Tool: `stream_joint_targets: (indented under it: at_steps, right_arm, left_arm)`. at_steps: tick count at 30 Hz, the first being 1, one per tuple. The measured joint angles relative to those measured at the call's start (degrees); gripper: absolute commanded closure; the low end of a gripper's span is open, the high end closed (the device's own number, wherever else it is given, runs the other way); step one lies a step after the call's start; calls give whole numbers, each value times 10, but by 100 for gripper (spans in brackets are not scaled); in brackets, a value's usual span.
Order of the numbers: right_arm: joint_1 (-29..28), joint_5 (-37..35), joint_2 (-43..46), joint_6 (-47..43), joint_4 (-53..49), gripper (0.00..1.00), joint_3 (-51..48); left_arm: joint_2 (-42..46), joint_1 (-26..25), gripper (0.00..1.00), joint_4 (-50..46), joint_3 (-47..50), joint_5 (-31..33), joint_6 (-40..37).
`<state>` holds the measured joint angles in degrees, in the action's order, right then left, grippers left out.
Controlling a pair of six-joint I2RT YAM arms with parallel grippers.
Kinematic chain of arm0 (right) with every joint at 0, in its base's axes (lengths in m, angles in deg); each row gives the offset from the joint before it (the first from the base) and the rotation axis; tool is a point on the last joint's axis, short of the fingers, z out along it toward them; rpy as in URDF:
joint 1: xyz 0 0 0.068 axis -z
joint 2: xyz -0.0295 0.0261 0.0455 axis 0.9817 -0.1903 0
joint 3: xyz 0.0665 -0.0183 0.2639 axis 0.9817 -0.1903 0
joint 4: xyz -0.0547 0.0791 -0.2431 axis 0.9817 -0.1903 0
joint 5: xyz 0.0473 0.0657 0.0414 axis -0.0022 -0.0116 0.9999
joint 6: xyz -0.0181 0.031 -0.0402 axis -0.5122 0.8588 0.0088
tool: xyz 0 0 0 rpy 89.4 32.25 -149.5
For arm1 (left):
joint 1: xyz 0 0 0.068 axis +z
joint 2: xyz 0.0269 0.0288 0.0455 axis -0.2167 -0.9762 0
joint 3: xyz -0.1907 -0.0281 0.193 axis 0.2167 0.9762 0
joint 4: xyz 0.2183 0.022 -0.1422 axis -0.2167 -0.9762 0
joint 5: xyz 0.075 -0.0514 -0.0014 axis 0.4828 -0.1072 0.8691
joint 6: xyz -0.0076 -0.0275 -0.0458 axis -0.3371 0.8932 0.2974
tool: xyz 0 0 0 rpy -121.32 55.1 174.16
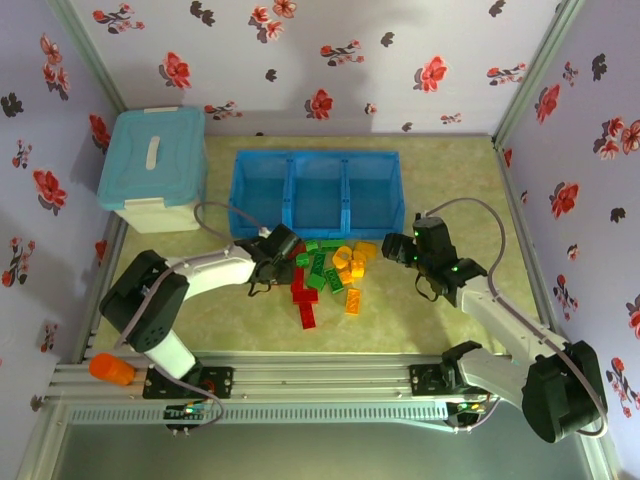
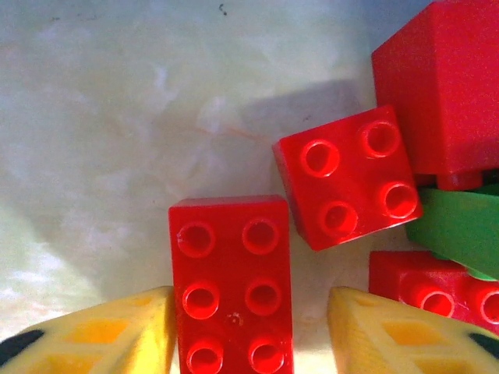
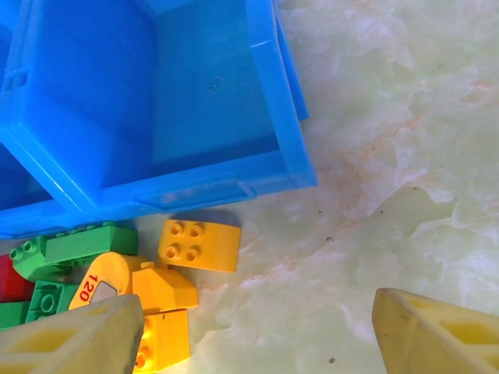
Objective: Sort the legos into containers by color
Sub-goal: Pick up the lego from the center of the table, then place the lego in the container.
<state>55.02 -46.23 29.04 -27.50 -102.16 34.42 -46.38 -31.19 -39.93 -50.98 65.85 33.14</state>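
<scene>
Left claw (image 2: 249,315) straddles a red lego (image 2: 230,265), jaws spread wide.

Floral walls (image 1: 330,60), marbled tabletop (image 1: 450,170), prob. vinyl

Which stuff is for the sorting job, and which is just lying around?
For the job: red, green and yellow legos; blue three-bin tray.
Just lying about: light-blue lidded box; orange object.

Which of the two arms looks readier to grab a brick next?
Probably left: the left gripper, open, straddles a red brick. The right gripper hangs open over bare table beside the yellow bricks.
</scene>
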Motion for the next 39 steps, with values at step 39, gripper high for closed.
stream_joint_targets:
  at_steps: [39]
  right_arm:
    - [-38, -2, 37, 19, -8, 30, -14]
  left_arm:
    - [-32, 191, 62, -95, -265, -24, -113]
